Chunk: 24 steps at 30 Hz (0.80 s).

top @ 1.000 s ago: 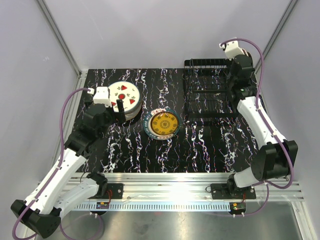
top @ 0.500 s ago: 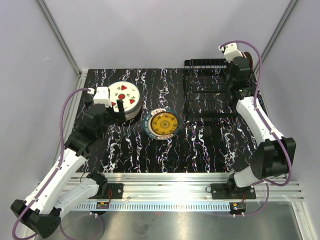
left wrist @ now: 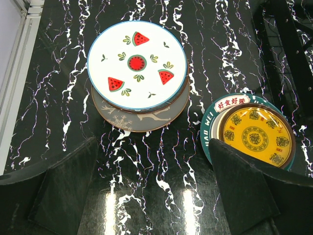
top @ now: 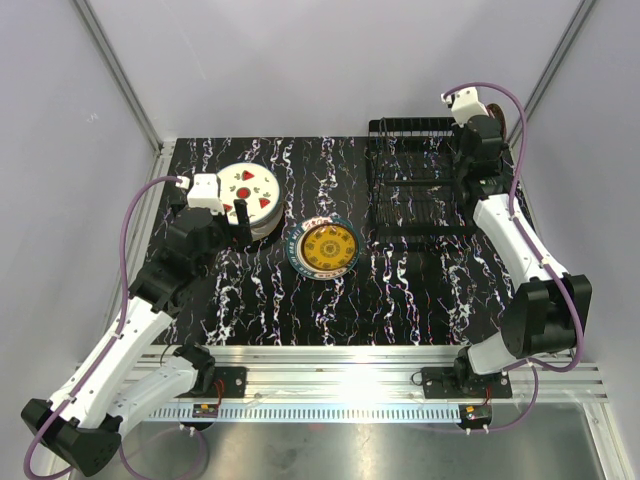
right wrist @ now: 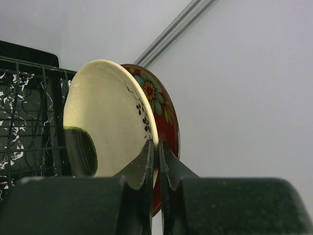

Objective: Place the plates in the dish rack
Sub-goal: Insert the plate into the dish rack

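Observation:
My right gripper (right wrist: 158,149) is shut on the rim of a cream plate (right wrist: 107,117) with small black flowers, held upright on edge. A red floral plate (right wrist: 165,110) stands right behind it. Both are at the far right end of the black wire dish rack (top: 420,190), where the right gripper (top: 490,122) hangs. My left gripper (left wrist: 152,147) is open and empty above the table, just short of a stack topped by the watermelon plate (left wrist: 137,64) over a grey-brown plate (left wrist: 142,116). A teal-rimmed yellow plate (left wrist: 252,131) lies flat to the right.
The rack (right wrist: 29,107) fills the table's back right corner, against the enclosure wall and a metal post (top: 545,70). The plate stack (top: 248,187) sits back left and the teal-rimmed plate (top: 322,248) at mid table. The table top is black marble-patterned.
My right gripper has barely moved over the rack's far end with the cream plate in it. The left arm has stayed still.

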Each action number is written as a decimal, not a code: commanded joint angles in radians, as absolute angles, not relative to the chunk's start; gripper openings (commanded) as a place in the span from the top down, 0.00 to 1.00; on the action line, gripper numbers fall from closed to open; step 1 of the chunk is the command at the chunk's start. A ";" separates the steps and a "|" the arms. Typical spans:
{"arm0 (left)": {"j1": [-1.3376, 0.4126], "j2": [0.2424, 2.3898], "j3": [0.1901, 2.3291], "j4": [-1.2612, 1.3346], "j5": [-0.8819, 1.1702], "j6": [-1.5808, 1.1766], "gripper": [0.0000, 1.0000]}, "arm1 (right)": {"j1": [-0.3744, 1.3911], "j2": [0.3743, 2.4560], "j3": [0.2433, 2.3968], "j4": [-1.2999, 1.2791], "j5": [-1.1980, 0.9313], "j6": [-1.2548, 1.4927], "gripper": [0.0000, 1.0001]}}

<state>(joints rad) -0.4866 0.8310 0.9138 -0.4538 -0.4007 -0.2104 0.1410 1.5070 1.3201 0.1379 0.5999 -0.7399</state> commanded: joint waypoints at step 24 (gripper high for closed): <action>-0.494 0.836 0.922 -0.407 -0.403 -0.210 0.01 | 0.133 1.522 1.342 0.109 0.578 -0.652 0.95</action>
